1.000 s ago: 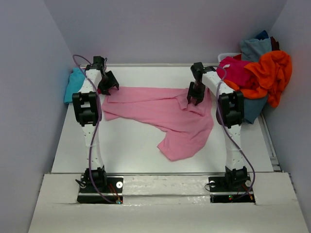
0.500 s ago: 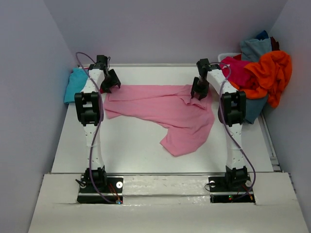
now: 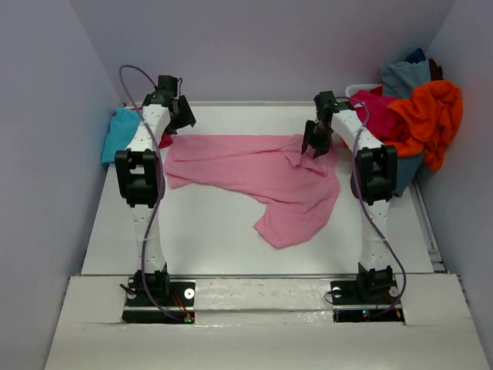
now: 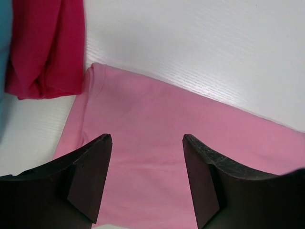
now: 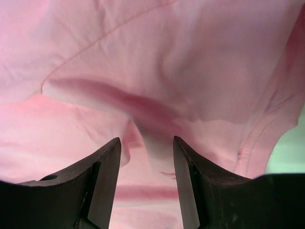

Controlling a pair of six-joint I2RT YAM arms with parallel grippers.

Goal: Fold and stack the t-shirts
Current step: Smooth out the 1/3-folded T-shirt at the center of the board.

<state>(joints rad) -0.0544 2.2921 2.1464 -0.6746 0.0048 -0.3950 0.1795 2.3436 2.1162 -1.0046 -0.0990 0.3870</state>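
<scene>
The pink shirt (image 3: 258,173), soft matte knit, lay spread crosswise on the white table (image 3: 200,231), smooth along its far edge, creased at the right, one lobe trailing nearward. The left gripper (image 4: 145,143) hung over its left end, jaws wide apart and empty, beside a folded magenta shirt (image 4: 47,47), while the right gripper (image 5: 147,143) stood with jaws apart astride a raised ridge of cloth. Since a second ago both grippers had risen, and the shirt had kept much the same shape.
</scene>
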